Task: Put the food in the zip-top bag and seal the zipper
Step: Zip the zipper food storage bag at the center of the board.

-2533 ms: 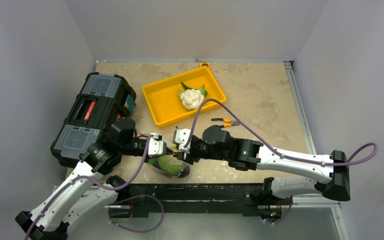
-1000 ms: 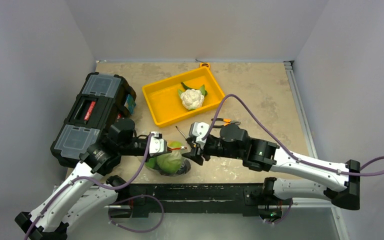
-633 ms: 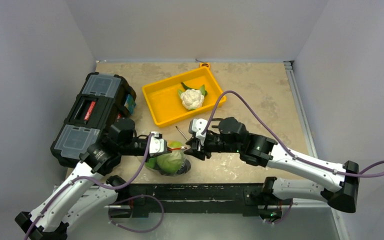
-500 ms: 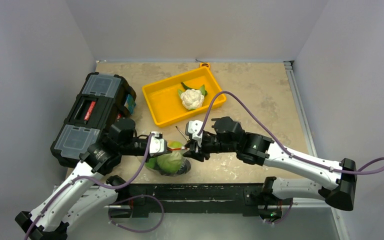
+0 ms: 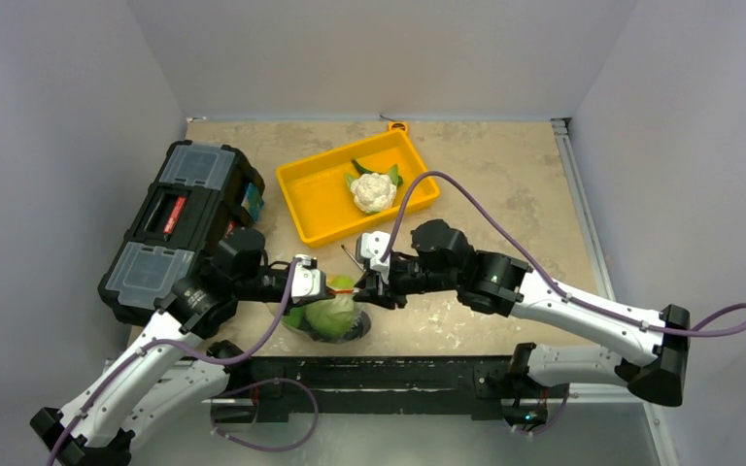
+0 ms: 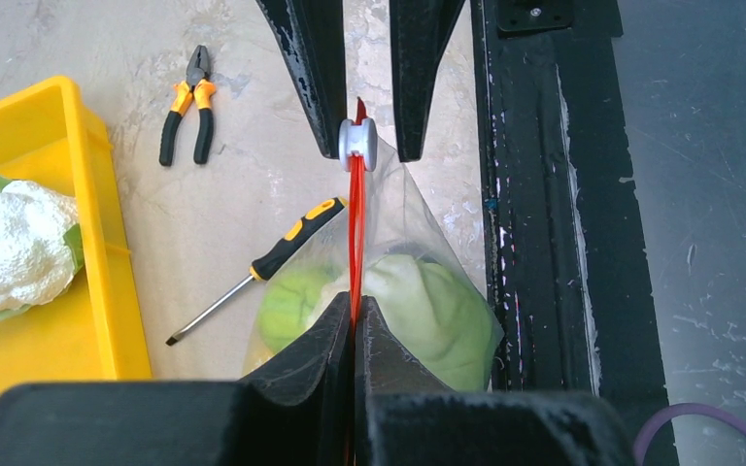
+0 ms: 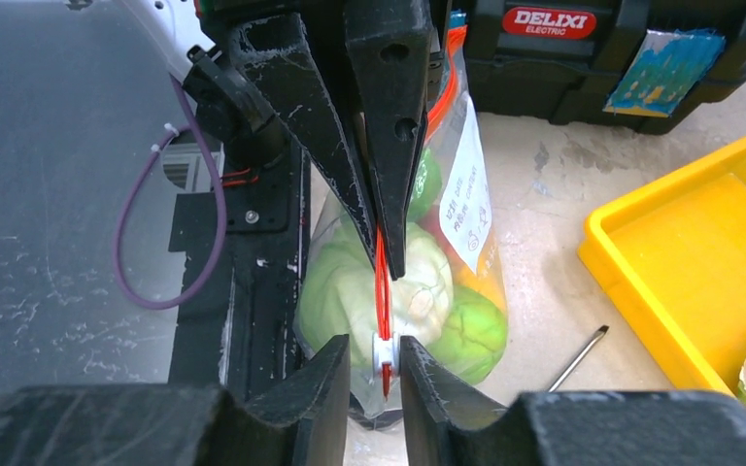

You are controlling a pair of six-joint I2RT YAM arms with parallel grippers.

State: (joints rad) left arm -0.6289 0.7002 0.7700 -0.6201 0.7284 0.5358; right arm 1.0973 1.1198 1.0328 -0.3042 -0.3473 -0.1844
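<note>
The clear zip-top bag hangs at the table's near edge, holding a pale green cabbage and a green lime; it also shows in the top view. My left gripper is shut on the red-orange zipper at one end. My right gripper straddles the white slider close by, narrowly open: one finger touches it and a small gap shows at the other. In the top view the left gripper and right gripper face each other. A white cauliflower lies in the tray.
A yellow tray stands behind the bag. A black toolbox sits at the left. A screwdriver lies beside the bag and orange-handled pliers lie farther back. The black base rail runs just beside the bag.
Over the last second my right gripper has moved left, back to the bag's slider. The left gripper and the bag have stayed in place.
</note>
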